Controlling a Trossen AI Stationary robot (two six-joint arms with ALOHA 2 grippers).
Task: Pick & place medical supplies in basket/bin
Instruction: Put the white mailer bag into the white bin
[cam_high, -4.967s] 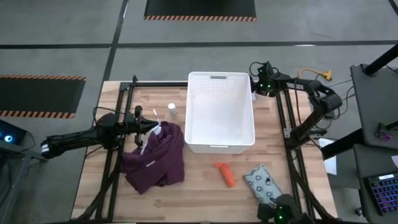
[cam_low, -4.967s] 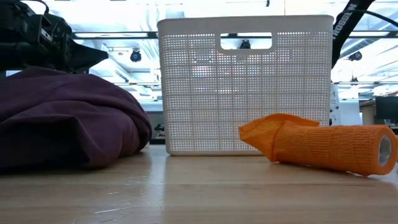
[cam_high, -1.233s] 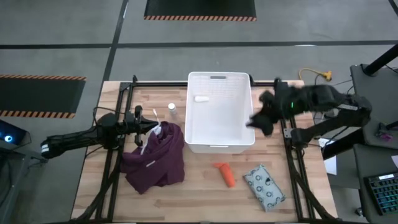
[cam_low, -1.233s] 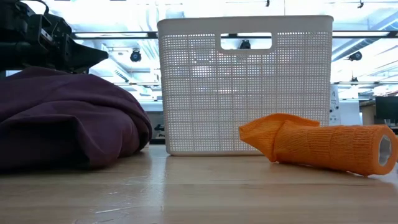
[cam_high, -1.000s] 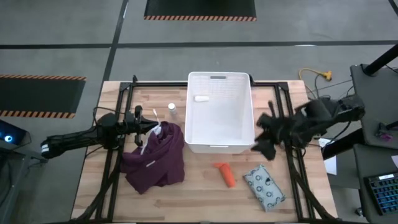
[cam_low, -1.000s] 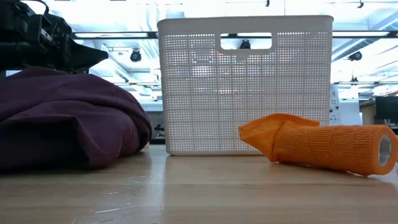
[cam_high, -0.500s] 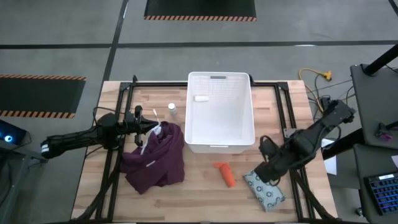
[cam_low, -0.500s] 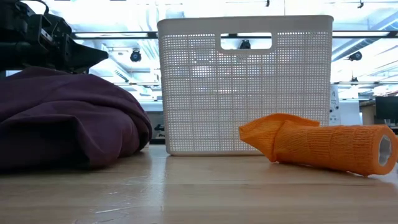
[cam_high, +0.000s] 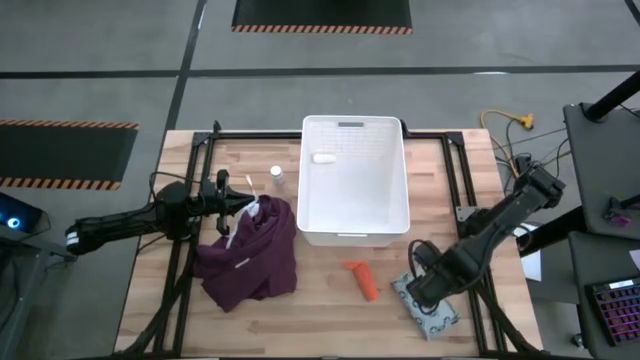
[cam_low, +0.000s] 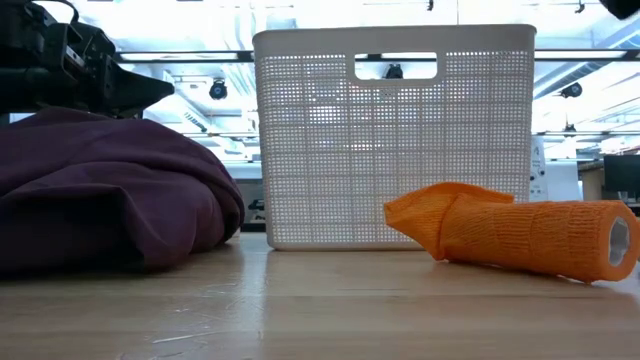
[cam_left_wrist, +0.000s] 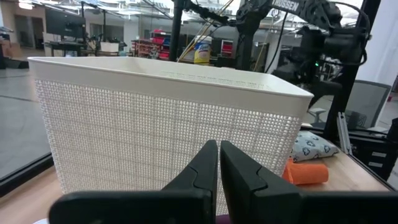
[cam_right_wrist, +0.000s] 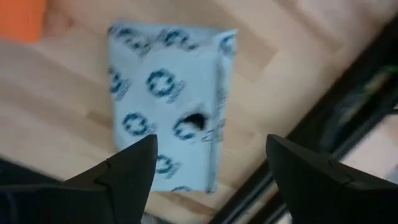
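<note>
The grey dotted packet (cam_right_wrist: 168, 106) lies flat on the table near its near right corner (cam_high: 436, 312). My right gripper (cam_right_wrist: 211, 180) is open and hangs above the packet (cam_high: 420, 288), one finger on either side, apart from it. The orange tube (cam_high: 362, 280) lies on the wood left of the packet and shows in the low view (cam_low: 520, 235). One white bottle (cam_high: 276, 175) stands left of the white basket (cam_high: 355, 236), and another (cam_high: 323, 157) lies inside it. My left gripper (cam_left_wrist: 219, 158) is shut and waits over the far edge of the maroon garment (cam_high: 250, 255).
The basket (cam_low: 395, 140) stands at the table's middle, toward the far edge. The maroon garment (cam_low: 100, 190) is heaped left of it. Black frame rails (cam_high: 470, 230) run along the table's left and right sides. Bare wood lies between the tube and the near edge.
My right arm has swung from beside the basket's right wall toward the table's near edge and come over the grey packet. The packet, tube, standing bottle and garment have stayed in place.
</note>
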